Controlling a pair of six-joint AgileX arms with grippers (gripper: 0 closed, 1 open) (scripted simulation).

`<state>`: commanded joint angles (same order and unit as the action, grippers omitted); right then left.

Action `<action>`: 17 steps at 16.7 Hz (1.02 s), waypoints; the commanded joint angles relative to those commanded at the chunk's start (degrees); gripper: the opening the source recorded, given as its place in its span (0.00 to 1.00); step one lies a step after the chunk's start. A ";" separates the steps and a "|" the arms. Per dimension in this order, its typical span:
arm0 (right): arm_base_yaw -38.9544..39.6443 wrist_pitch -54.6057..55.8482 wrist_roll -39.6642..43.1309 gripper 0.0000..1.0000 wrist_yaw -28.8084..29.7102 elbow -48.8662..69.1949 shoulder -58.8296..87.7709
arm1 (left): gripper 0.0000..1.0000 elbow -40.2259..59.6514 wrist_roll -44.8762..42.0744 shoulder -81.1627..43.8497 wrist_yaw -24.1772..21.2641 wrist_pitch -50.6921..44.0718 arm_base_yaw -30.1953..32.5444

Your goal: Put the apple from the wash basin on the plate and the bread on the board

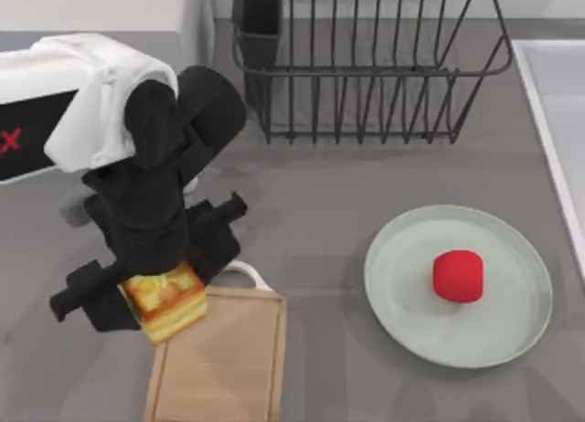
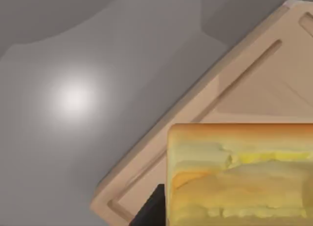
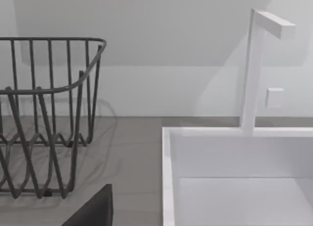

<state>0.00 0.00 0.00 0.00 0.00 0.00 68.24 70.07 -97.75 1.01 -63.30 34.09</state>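
Grey desk (image 1: 320, 194): your left gripper (image 1: 151, 299) pinches the golden-crusted bread cube (image 1: 166, 300) over the light wooden board's (image 1: 224, 367) upper-left corner; the red apple (image 1: 457, 276) sits on the mint-green plate (image 1: 402, 267).

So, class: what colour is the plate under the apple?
Pale mint green; the plate shows best in the top view.

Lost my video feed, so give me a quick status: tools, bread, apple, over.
Left tool shut on golden-brown toast chunk, over wooden cutting board's near-handle corner. Small red apple on mint-green plate. Nothing in the way.
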 joint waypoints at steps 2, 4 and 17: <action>0.00 0.00 0.00 1.00 0.00 0.00 0.00 | 0.00 0.25 14.13 -0.67 -0.05 0.73 2.03; 0.00 0.00 0.00 1.00 0.00 0.00 0.00 | 0.00 0.55 26.97 -1.38 -0.14 1.51 3.53; 0.00 0.00 0.00 1.00 0.00 0.00 0.00 | 0.00 1.37 58.71 -3.14 -0.58 4.33 5.87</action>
<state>0.00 0.00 0.00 0.00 0.00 0.00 69.61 128.78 -100.89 0.43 -58.97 39.96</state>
